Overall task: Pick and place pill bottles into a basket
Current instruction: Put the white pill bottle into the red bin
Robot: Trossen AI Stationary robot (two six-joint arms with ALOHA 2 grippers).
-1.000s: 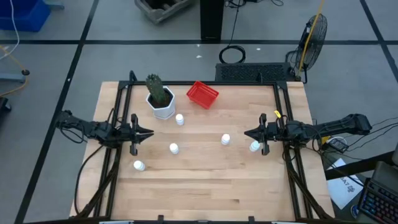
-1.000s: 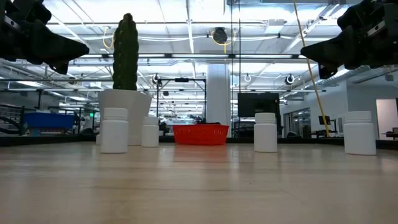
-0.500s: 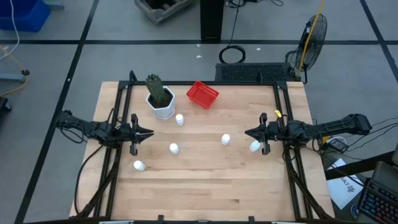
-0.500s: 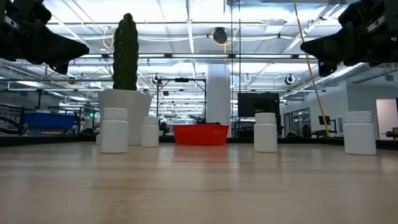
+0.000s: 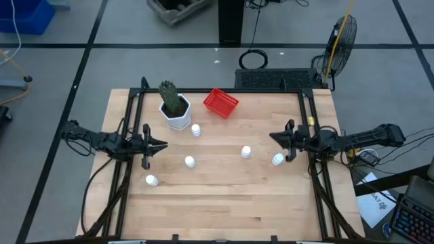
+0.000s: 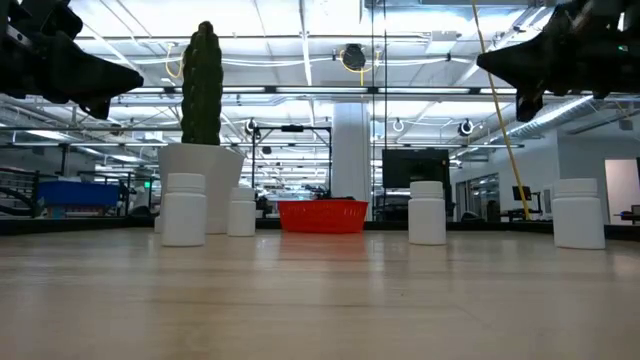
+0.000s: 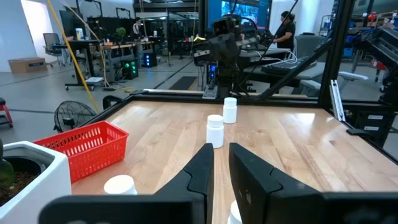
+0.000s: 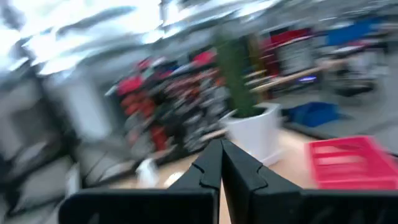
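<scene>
Five small white pill bottles stand upright on the wooden table: three on the left half (image 5: 196,130) (image 5: 190,161) (image 5: 151,180) and two on the right (image 5: 246,152) (image 5: 277,159). The red mesh basket (image 5: 221,103) sits near the far edge; it also shows in the left wrist view (image 7: 84,149). My left gripper (image 5: 165,144) hovers at the table's left side, slightly open and empty. My right gripper (image 5: 272,137) hovers at the right side, above and just beyond the rightmost bottle, shut and empty.
A white hexagonal pot with a green cactus (image 5: 176,108) stands left of the basket, by the far-left bottle. Black frame rails (image 5: 129,169) run along the table's left and right sides. Bare wood lies toward the near edge (image 5: 224,203).
My right gripper has risen a little and swung its tip toward the table's far edge, turning as it goes; its wrist view is blurred by the motion. The bottles and basket have stayed where they were.
</scene>
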